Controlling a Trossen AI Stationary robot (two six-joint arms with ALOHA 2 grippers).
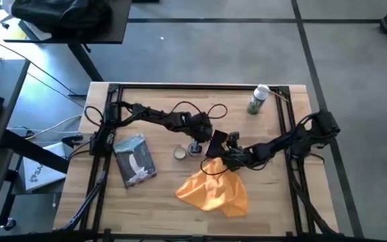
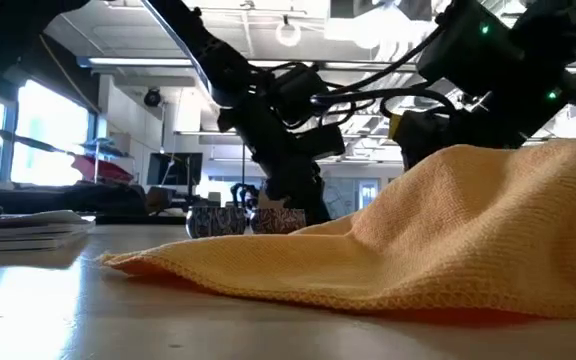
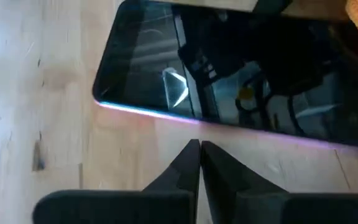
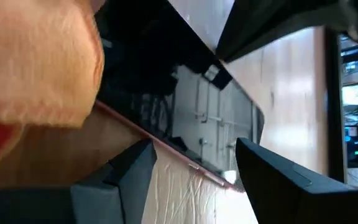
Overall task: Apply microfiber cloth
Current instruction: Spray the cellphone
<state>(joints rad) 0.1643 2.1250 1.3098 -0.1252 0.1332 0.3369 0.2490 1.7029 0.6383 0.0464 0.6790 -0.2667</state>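
Near table centre, front half: microfiber cloth, orange-yellow, rumpled in a loose heap on the wooden table, one corner rising toward the right gripper. Seen from the low view as a soft terry mound with a stitched hem, draped and sagging under own weight.

Just behind the cloth: dark glossy slab, probably a phone or small tablet, lying flat, screen up, reflecting ceiling; exact identity unclear from overhead, where the arms cover it.

Left gripper: fingers pressed together, nothing between them, poised just above the wood at the slab's near edge.

Right gripper: fingers spread wide, holding nothing, straddling the slab's edge, cloth edge just beside.

Handling, as judged: light, limp, no stiffness; bound to fold and trail when lifted; good friction against pads, little risk of slipping, some risk of snagging or dragging across the slab. Best taken by pinching a raised fold or the hem nearest the slab, gathering a bunch rather than a single flat layer.

Also present: small round tin, grey-and-white packet, green spray bottle at the far edge.
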